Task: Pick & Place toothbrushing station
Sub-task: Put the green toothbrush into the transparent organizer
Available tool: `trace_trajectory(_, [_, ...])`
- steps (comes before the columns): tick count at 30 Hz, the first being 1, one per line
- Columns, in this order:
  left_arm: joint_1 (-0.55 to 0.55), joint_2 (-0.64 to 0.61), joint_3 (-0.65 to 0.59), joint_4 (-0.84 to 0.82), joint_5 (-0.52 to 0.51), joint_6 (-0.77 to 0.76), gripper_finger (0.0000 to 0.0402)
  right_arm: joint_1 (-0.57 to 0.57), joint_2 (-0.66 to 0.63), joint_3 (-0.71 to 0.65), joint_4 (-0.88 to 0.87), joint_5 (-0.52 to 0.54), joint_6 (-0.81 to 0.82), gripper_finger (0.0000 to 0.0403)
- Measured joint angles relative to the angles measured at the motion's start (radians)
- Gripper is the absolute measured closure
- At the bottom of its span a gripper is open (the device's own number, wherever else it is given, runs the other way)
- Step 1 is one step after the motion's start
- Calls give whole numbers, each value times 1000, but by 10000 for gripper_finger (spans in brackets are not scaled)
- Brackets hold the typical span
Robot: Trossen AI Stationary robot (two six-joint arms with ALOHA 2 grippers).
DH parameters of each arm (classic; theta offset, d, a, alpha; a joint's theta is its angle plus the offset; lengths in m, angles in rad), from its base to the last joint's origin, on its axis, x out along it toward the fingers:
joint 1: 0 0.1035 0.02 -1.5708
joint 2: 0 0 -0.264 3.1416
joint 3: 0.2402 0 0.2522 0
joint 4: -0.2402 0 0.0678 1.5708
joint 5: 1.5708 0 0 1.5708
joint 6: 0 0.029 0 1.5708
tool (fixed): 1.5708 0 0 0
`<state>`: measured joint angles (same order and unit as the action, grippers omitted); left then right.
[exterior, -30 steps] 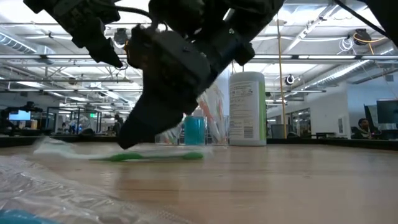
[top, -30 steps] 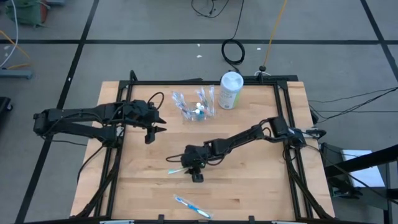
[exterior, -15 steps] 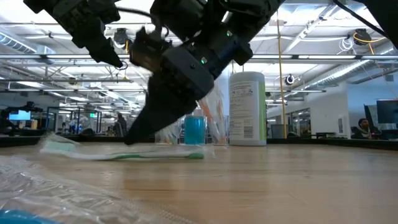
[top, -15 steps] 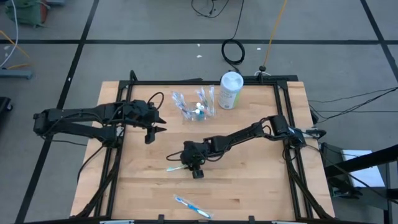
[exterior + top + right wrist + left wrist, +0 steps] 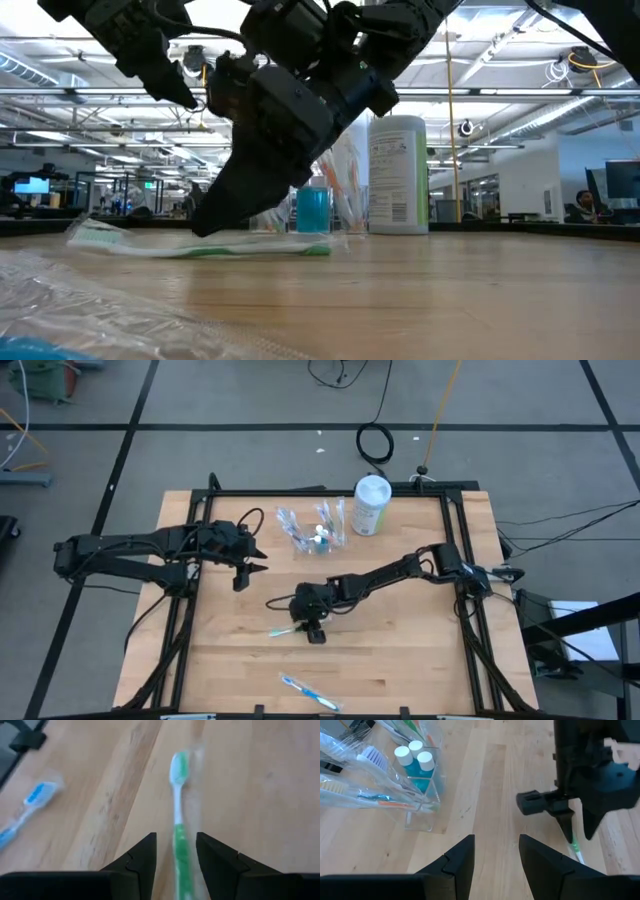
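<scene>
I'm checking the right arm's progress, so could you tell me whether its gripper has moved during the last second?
Yes. In the high view the right gripper has shifted slightly toward the clear cup and canister, straddling the green toothbrush.

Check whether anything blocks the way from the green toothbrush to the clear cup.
Nothing visible does. The green toothbrush lies on the table between the open fingers of the right gripper. Bare wood runs from there to the clear cup. The left gripper hovers off to one side.

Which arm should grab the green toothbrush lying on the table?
Right. Its end effector is open and straddles the green toothbrush; the left end effector waits well off to the side.
</scene>
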<state>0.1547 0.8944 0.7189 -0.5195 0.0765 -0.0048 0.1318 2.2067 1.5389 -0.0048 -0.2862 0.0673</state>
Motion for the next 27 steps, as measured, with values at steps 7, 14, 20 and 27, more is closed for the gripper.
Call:
trace_trajectory(7, [0,0,0,0,0,-1,240,20,30,1,50,23,-57,273])
trace_trajectory(14, [0,0,0,0,0,-1,240,14,47,2,47,26,-70,280])
trace_trajectory(20, [0,0,0,0,0,-1,240,9,47,2,44,31,-96,340])
trace_trajectory(27, [0,0,0,0,0,-1,240,9,47,3,45,75,-101,397])
